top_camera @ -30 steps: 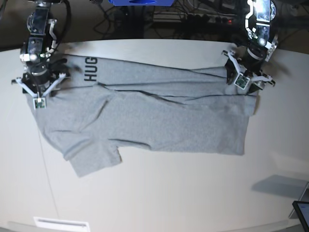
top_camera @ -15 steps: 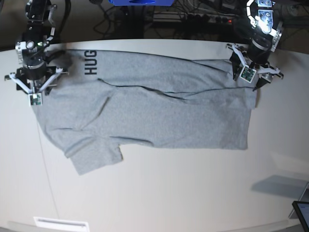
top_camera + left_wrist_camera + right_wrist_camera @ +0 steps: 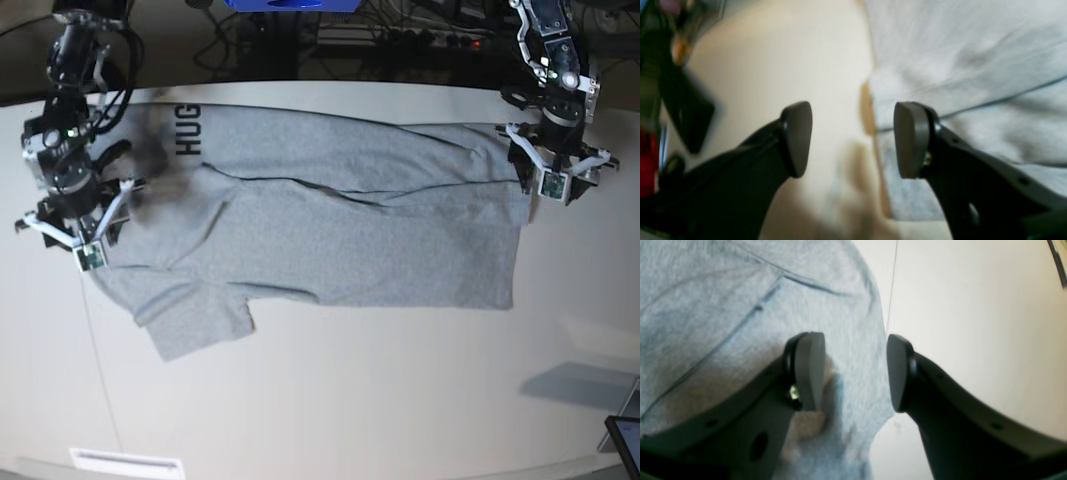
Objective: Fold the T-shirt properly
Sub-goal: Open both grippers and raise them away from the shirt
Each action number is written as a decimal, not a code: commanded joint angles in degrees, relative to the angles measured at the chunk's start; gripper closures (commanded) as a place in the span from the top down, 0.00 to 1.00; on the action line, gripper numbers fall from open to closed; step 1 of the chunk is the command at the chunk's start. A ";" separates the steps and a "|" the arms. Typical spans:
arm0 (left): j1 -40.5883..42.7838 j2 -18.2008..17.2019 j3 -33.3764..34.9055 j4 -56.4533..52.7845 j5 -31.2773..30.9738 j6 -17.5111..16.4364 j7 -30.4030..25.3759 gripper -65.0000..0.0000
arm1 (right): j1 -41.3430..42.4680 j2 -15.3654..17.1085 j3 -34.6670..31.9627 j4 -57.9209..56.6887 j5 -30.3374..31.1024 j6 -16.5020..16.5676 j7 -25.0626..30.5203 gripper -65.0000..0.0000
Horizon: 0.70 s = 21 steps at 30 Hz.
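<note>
Lying flat across the pale surface (image 3: 330, 400): one heather-grey T-shirt (image 3: 330, 235), spread sideways in the base view, with a long crease running across its upper half. Black letters "HUG" (image 3: 188, 130) show at its upper-left corner; one short sleeve (image 3: 195, 325) juts toward the lower left.

Left gripper (image 3: 553, 180): at the garment's right-hand edge in the base view. In the left wrist view its fingers (image 3: 912, 140) stand apart with nothing between them. One pad sits over the grey cloth just inside the fabric's edge, the other (image 3: 796, 138) over bare surface; the shirt's edge (image 3: 873, 110) runs through the gap. Neither pad touches the cloth.

Right gripper (image 3: 78, 232): at the garment's left-hand edge in the base view, below the lettering. In the right wrist view its fingers (image 3: 810, 370) are likewise spread and hold nothing. One pad is over the cloth, the other (image 3: 898, 376) over bare surface beside the curved fabric edge (image 3: 878, 340), which passes between them. Neither touches the cloth.

Small dark item (image 3: 625, 440): at the surface's lower-right corner, well apart from the shirt.
</note>
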State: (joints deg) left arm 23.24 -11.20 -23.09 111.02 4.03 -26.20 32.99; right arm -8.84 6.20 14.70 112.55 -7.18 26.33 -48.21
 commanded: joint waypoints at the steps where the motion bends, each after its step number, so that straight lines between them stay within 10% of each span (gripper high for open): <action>1: -2.01 -0.89 -1.48 1.20 -2.67 -1.28 0.55 0.59 | 3.17 0.62 0.38 0.55 0.10 1.41 -0.54 0.45; 6: -7.99 -1.41 -10.89 1.20 -13.66 -8.49 11.36 0.59 | 14.42 0.09 6.36 -2.88 0.10 12.93 -11.00 0.45; 13: -8.52 -1.50 -12.73 1.20 -9.70 -8.75 11.18 0.59 | 30.07 2.81 18.40 -25.04 0.81 13.67 -20.50 0.46; 19: -8.52 -1.50 -12.82 1.11 -9.44 -8.84 11.18 0.59 | 35.43 10.90 24.99 -46.93 19.09 13.67 -25.95 0.99; 21: -8.52 -1.50 -12.82 1.02 -9.44 -8.84 11.18 0.59 | 35.08 13.45 26.31 -51.23 27.18 13.67 -25.86 1.00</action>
State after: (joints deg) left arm 14.96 -11.77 -35.57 111.26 -5.32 -35.46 45.19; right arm 24.88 18.44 40.91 60.34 20.18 39.88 -74.50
